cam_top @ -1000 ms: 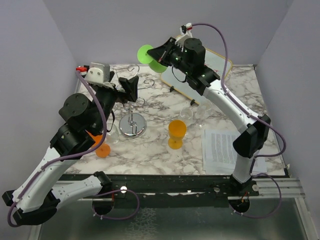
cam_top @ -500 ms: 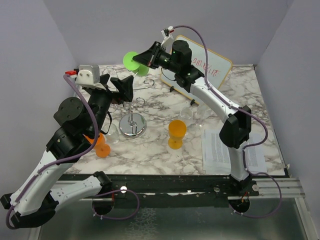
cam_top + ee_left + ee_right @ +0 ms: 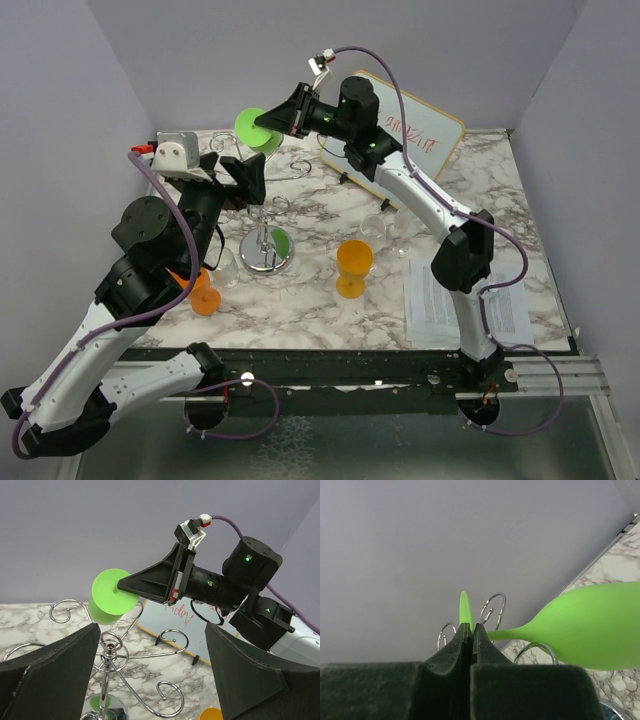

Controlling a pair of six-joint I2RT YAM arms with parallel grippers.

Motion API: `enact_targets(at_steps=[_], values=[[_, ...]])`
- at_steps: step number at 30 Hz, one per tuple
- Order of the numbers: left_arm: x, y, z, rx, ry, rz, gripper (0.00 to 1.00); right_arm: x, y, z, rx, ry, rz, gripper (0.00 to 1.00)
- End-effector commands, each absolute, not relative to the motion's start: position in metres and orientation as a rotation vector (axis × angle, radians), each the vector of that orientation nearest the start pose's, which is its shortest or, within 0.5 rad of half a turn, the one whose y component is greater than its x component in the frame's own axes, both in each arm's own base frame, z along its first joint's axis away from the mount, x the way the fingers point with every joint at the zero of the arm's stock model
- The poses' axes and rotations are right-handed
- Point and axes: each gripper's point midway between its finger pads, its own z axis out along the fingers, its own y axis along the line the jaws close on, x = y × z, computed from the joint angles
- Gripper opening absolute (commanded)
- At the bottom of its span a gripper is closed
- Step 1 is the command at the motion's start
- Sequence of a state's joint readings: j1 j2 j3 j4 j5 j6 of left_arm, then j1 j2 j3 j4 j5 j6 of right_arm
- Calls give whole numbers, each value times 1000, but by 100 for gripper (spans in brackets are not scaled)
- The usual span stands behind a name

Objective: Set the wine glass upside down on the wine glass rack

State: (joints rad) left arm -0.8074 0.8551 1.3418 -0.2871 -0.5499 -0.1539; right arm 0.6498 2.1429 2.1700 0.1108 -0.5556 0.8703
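The green wine glass (image 3: 255, 130) hangs in the air above the wine glass rack (image 3: 264, 240), tilted with its foot uppermost. My right gripper (image 3: 281, 121) is shut on the thin edge of the foot (image 3: 465, 611). The stem runs to the bowl (image 3: 592, 625), which lies lower and next to a wire loop (image 3: 494, 609). In the left wrist view the glass (image 3: 111, 597) is just above the rack's hub (image 3: 109, 651). My left gripper (image 3: 250, 176) is open and empty, and the rack's upper arms show between its fingers (image 3: 150, 672).
An orange glass (image 3: 354, 264) stands right of the rack's chrome base, and another (image 3: 204, 296) at the left under my left arm. Clear glasses (image 3: 373, 228) stand nearby. A whiteboard (image 3: 410, 140) leans at the back. A printed sheet (image 3: 440, 295) lies at the right.
My right arm has carried the green glass leftward, from behind the whiteboard side to above the rack. My left gripper shifted slightly and stays open by the rack's top.
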Motion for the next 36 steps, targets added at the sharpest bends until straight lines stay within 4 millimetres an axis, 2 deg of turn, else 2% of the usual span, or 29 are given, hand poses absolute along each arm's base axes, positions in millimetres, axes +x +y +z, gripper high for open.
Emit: enact_targets(at_steps=[1,6,11,18,23,28,36], values=[[245,-126,480,-39,1424,-406,87,392,479,406,-471,1656,1651,1],[245,-124,480,-50,1424,-402,87,390,480,401,-475,1687,1644,1],[246,-123,477,-60,1430,-395,87,383,474,404,-464,1725,1618,1],[249,-124,474,-65,1439,-386,87,378,462,409,-349,1788,1588,1],[250,-125,473,-65,1443,-384,87,386,450,415,-259,1802,1505,1],[250,-126,474,-68,1441,-397,87,396,438,411,-172,1832,1404,1],[249,-129,475,-61,1440,-412,87,413,434,405,-117,1826,1322,1]])
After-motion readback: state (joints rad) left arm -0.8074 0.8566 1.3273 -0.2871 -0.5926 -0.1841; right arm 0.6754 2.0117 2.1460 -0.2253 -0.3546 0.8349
